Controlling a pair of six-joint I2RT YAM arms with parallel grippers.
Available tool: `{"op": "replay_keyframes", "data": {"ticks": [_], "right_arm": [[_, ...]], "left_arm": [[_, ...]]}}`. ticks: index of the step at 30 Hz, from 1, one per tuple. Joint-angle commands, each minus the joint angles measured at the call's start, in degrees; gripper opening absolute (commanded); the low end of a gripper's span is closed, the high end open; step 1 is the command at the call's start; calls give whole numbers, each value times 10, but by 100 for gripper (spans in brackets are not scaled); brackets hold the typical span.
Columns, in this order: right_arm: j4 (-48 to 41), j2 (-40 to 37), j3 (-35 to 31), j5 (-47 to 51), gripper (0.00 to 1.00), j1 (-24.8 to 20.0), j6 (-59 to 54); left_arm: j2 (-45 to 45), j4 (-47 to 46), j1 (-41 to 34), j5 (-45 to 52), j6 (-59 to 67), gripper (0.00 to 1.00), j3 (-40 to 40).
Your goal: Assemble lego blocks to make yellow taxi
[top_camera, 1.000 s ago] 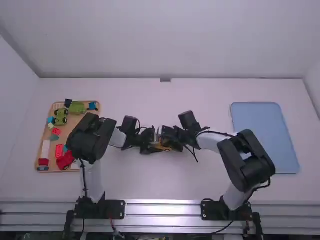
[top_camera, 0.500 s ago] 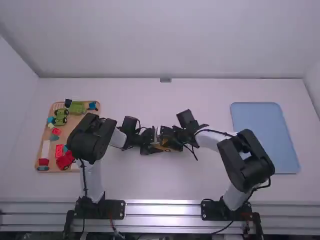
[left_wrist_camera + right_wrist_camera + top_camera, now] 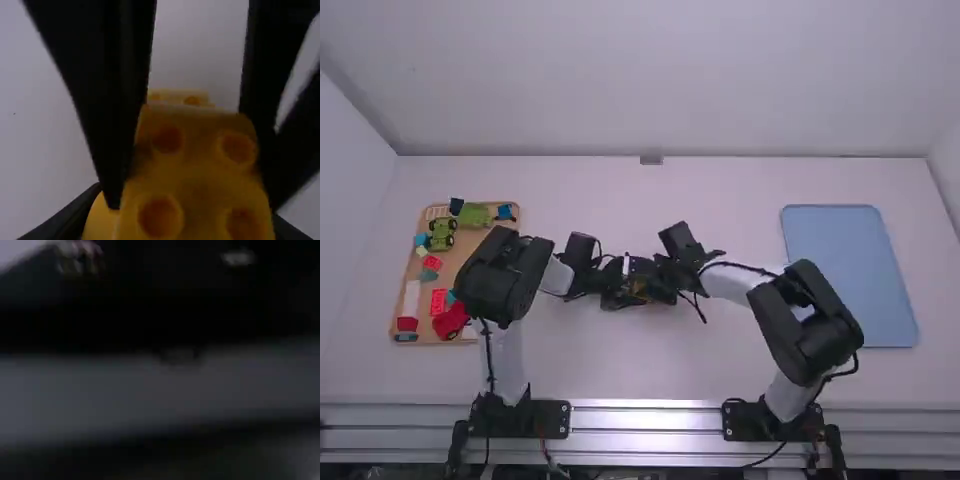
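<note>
Yellow blocks are at the middle of the table in the high view, partly hidden between my left gripper and my right gripper, which meet there. Up close in the left wrist view, a yellow studded block lies between the fingers of my left gripper, which is shut on it. Another yellow piece shows behind this block. Black parts of my right gripper stand on both sides of the block; whether they grip it I cannot tell. Darkness covers most of the right wrist view.
A wooden tray with red, green, blue and white toy pieces lies on the left, beside the left arm's elbow. The blue tray lies at the right, beyond the right arm.
My right gripper has moved left, closer to my left gripper, and now covers more of the yellow blocks. The left arm has kept its place.
</note>
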Motion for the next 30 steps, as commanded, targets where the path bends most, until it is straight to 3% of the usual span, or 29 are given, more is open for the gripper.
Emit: {"op": "replay_keyframes", "data": {"ticks": [1,14,30], "right_arm": [[-20,24,-26,21,0,5,17],[43,16,-31,-201,0,-86,-39],[41,43,-31,-139,0,-95,-7]], "left_arm": [[17,-11,-5,-39,-23,29,-9],[17,-16,-5,-40,-23,28,-9],[17,-11,-1,-44,-23,27,-9]]}}
